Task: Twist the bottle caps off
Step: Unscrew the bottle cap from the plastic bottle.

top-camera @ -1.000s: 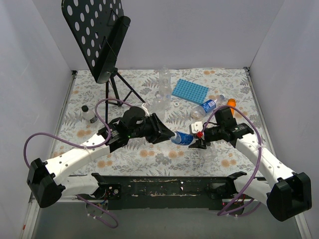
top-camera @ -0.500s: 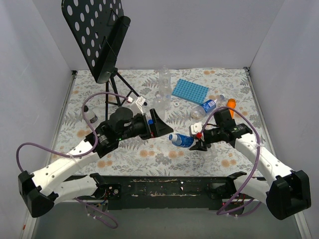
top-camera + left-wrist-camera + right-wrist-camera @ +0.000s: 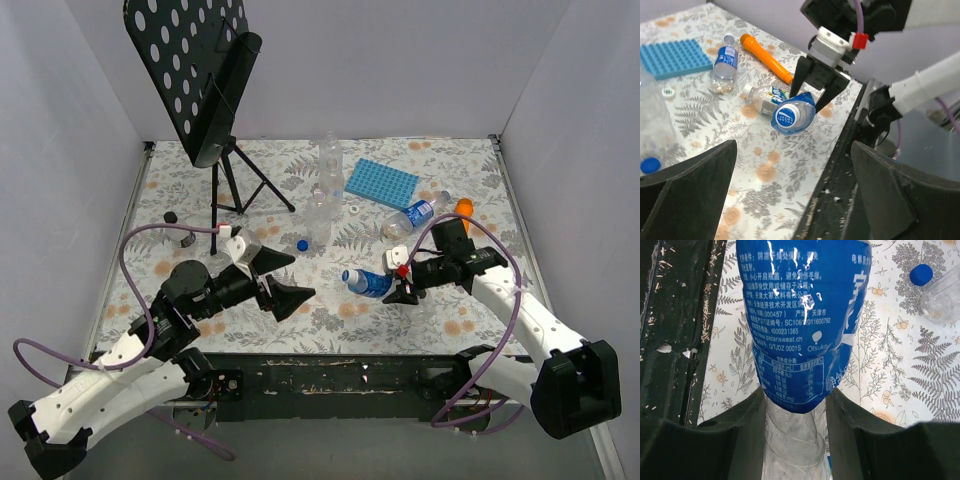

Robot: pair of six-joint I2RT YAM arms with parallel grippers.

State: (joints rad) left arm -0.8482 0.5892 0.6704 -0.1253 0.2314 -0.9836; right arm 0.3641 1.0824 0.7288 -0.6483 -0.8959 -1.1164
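Note:
A blue-labelled bottle [image 3: 366, 282] hangs level just above the table, with my right gripper [image 3: 400, 281] shut on its clear lower body [image 3: 795, 440]. Its neck [image 3: 788, 115] points at the left wrist camera and still carries its cap. A loose blue cap [image 3: 302, 243] lies on the table beside the standing clear bottles [image 3: 320, 205]; it also shows as the blue cap [image 3: 650, 165] and the blue cap [image 3: 921, 275]. My left gripper [image 3: 283, 279] stands wide open and empty, well to the left of the held bottle, as the left gripper [image 3: 795, 200].
A blue ridged tray [image 3: 380, 183], a lying labelled bottle [image 3: 415, 214] and an orange stick [image 3: 465, 208] sit at the back right. A music stand [image 3: 215, 150] rises at the back left, with a small dark-capped bottle [image 3: 180, 230] near it. The table's dark front rail [image 3: 840, 190] is close below.
My left gripper was shut at the held bottle's neck, then opened and drew back to the near left. The held bottle's blue cap is still on its neck. The right arm held still.

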